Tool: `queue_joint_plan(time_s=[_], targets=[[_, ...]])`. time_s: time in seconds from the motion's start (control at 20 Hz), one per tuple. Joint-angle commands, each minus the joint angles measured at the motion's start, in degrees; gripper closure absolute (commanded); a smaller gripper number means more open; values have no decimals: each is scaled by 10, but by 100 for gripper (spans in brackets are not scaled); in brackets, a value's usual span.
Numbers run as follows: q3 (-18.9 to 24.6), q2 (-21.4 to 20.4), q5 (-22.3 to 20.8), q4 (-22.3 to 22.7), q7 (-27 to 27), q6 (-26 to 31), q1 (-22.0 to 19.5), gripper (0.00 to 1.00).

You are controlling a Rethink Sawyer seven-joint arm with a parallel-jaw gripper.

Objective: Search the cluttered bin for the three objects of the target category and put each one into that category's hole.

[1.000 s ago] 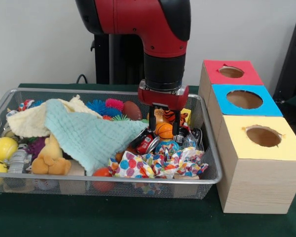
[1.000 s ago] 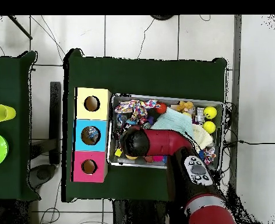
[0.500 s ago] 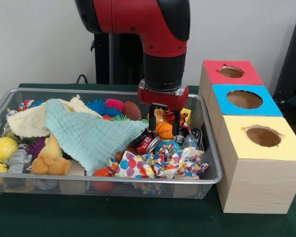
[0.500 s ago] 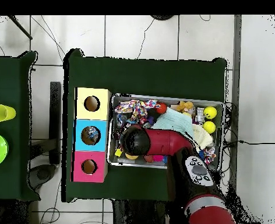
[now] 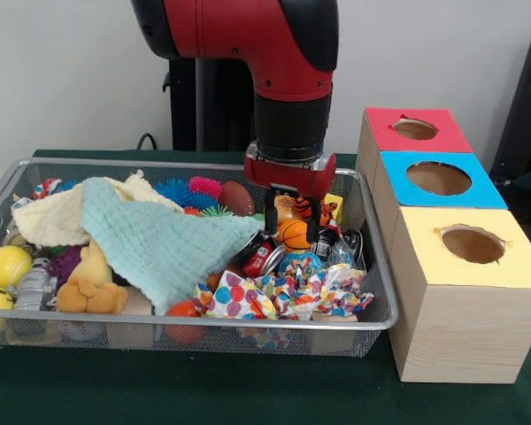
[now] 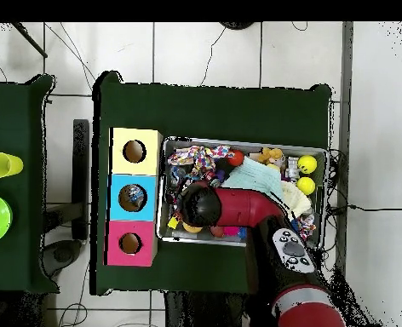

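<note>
The bin fills the frame's lower left, packed rim to rim. Right of centre, the gripper is open around a small basketball, just above the clutter and near the bin's right rim, beside the three boxes.

My bin, a wide shallow basket of silver wire mesh with a thicker metal rim, sits flat on the green table just beside the three boxes with coloured tops, heaped with cloths, balls, soft toys and crumpled spotted paper.
</note>
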Motion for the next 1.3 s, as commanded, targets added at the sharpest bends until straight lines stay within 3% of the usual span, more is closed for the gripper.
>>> queue_joint_plan(time_s=[0.05, 0.3, 0.35, 0.5, 0.6, 0.75, 0.85, 1.3], targets=[[35, -28, 33, -19, 36, 36, -24, 0], [34, -35, 43, -23, 34, 59, -19, 0], [27, -16, 48, -56, 43, 73, 6, 0], [28, -13, 52, -63, 39, 80, 11, 0], [49, -5, 52, -51, 26, 64, 2, 0], [132, 23, 57, -22, -12, 19, -53, 0], [163, 37, 55, -16, -25, 8, -75, 0], [196, 47, 29, -10, -19, 3, -97, 0]])
